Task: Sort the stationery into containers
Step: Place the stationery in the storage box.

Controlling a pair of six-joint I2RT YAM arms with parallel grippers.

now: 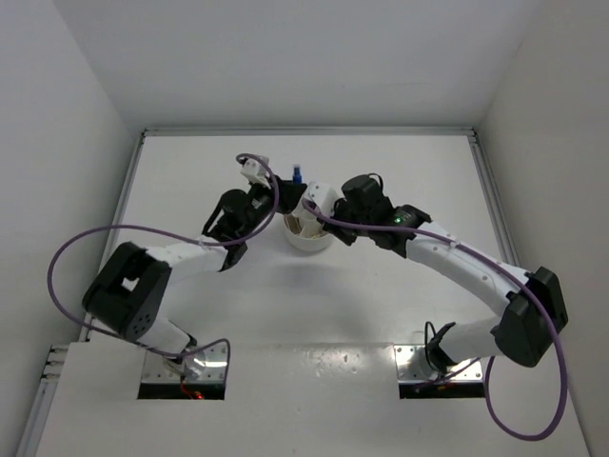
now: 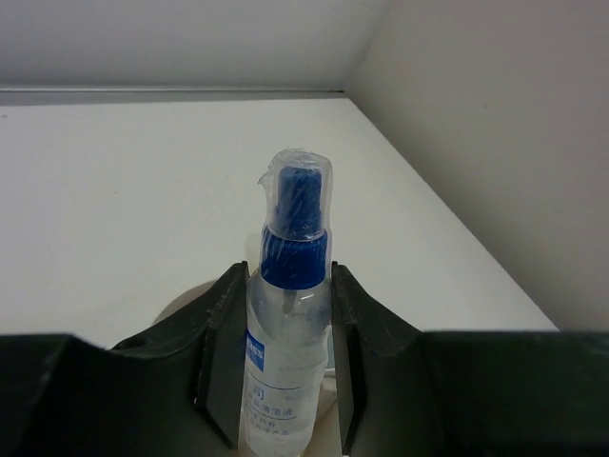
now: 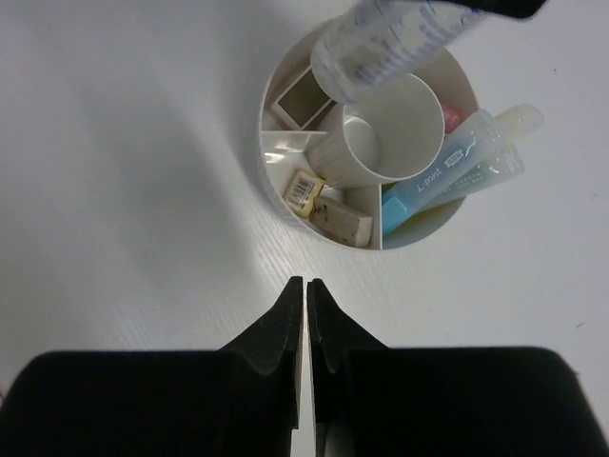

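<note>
The clear bottle (image 2: 285, 352) with a blue spray cap (image 2: 293, 228) under a see-through cover is clamped by its body between the two fingers of the left gripper (image 2: 285, 286), the jaws pressed to both of its sides. In the right wrist view the same bottle (image 3: 400, 38) hangs tilted over the far rim of the round white bowl (image 3: 271, 181); whether it touches the bowl cannot be told.

The bowl stands on the white counter (image 3: 114, 143), near the middle of it between the two arms. Its centre cup (image 3: 328, 157) holds nothing visible. In the nearest compartment lie small tan eraser blocks (image 3: 347, 219), one with a yellow label (image 3: 304, 188). The compartment to the right holds a blue stick (image 3: 442, 176) and a pale green one (image 3: 500, 167), their ends jutting over the rim, with something pink (image 3: 455, 118) just behind them.

The right gripper (image 3: 305, 286) hovers near the bowl's near side, its jaws pressed together with nothing between them.
</note>
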